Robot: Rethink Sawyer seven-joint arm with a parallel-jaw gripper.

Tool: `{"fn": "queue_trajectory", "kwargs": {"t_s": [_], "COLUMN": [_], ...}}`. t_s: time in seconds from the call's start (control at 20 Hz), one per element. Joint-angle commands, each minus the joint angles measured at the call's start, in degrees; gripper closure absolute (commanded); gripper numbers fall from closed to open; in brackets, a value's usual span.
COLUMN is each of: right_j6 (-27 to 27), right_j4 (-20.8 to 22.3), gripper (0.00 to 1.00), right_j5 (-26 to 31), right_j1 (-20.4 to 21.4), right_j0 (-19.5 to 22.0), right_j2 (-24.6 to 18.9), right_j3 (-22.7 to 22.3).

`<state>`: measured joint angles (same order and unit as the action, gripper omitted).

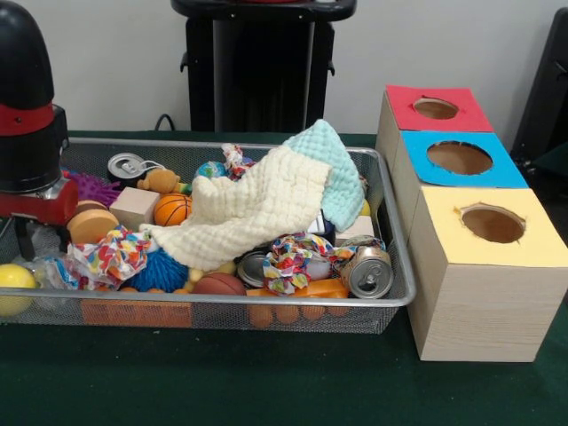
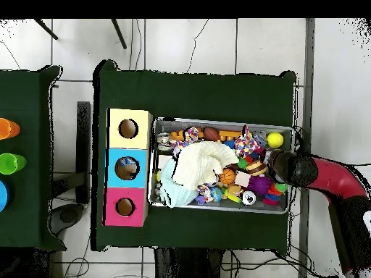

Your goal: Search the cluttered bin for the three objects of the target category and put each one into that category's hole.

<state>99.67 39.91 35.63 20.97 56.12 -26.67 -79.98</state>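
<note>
Cans look like the likeliest target category here, though the task line doesn't name it, so that's my guess; three show in the wire bin [image 1: 395, 297]. Front view: an upright can [image 1: 130, 166] at the bin's 10 o'clock corner, a can on its side [image 1: 368, 272] at the 4 o'clock corner with its end facing the camera, and a half-buried can [image 1: 252, 268] near 6 o'clock under the cream cloth [image 1: 257, 209].

The arm [image 1: 31, 115] hangs over the bin's 9 o'clock end; the gripper itself is hidden behind the housing, so I can't tell whether it's spread or closed. From there the upright can sits close by toward 1 o'clock, with the purple spiky ball [image 1: 89, 188] between; the other two are way across the bin.

Overhead view has the arm's end [image 2: 284, 166] over the bin's 3 o'clock end and the three boxes at 9 o'clock: yellow box [image 2: 116, 129], blue box [image 2: 114, 168], red box [image 2: 113, 207]; so anything picked crosses the whole bin.

I'd go for the upright one; its long axis is vertical, easy from above.
</note>
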Motion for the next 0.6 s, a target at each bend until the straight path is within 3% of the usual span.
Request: {"fn": "queue_trajectory", "kwargs": {"t_s": [0.05, 0.6], "right_j6": [2.3, 4.6], "right_j4": [-1.0, -1.4], "gripper": [0.0, 0.0], "right_j5": [-3.8, -6.1], "right_j1": [-4.7, -5.0], "right_j0": [-2.0, -3.8], "right_j2": [0.5, 2.0], "right_j3": [-8.3, -8.6]}}
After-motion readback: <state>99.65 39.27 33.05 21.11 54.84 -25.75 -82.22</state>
